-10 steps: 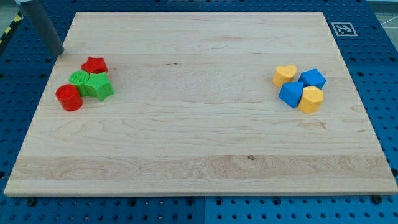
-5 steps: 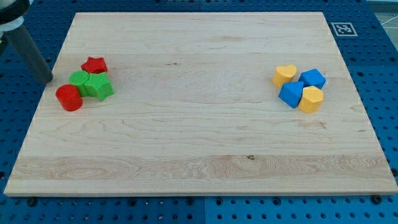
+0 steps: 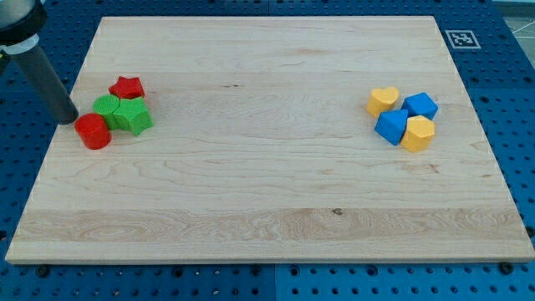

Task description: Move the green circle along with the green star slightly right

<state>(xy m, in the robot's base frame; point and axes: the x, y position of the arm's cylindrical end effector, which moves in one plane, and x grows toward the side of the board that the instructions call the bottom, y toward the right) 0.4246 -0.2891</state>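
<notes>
tip at the left edge of the green and red cluster

the arm carries no hand, so there is no spread or pinch to report; it ends in a dark rod. my tip (image 3: 71, 118) rests on the desk (image 3: 267, 184) near its left edge, just beside the upper left of the red cylinder (image 3: 93, 131) and to the left of the green circle (image 3: 106, 107). whether the tip touches the red cylinder cannot be told.

the green circle sits in a tight cluster at the view's left. the green star (image 3: 132, 116) lies against its right side. the red star (image 3: 127, 87) lies just above both, and the red cylinder sits at the lower left of the green circle.

a second cluster lies well apart at the view's right: a yellow heart (image 3: 383, 100), a blue cube (image 3: 420, 105), a second blue block (image 3: 390, 126) and a yellow hexagon block (image 3: 417, 133), all packed together.
</notes>
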